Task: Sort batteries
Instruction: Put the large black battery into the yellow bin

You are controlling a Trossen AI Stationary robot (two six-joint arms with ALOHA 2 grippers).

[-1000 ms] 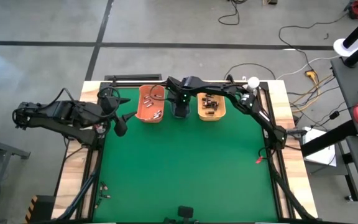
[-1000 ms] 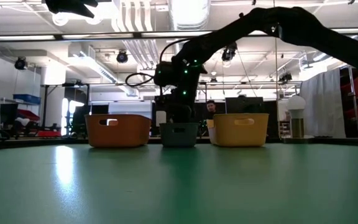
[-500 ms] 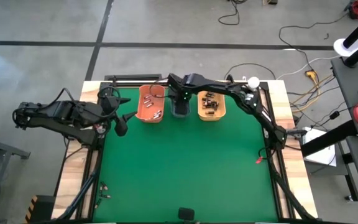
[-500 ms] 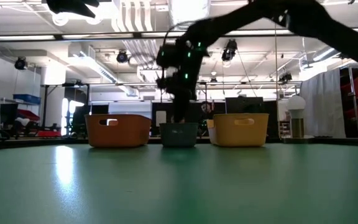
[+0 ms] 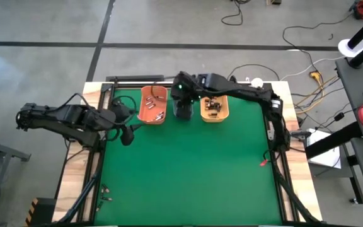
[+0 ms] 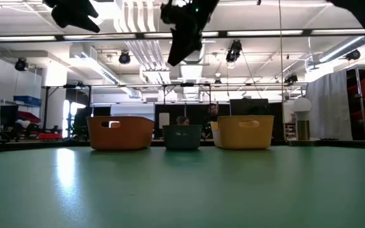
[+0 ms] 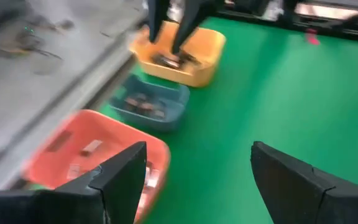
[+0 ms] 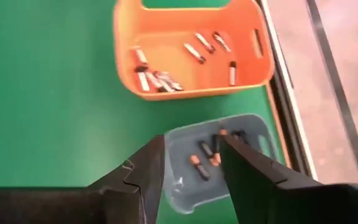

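green mat (image 5: 188, 170) open, three bins (image 5: 183, 107) block far edge

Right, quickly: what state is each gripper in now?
Left gripper: open, holding nothing.
Right gripper: open, empty, above the blue-grey bin.

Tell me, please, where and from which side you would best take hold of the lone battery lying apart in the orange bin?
Probably at the middle of its barrel, from straight above. The lone battery lies flat on the orange bin floor, clear of the others, so the right pincer could close across its narrow width. The bin's walls likely block any side approach.
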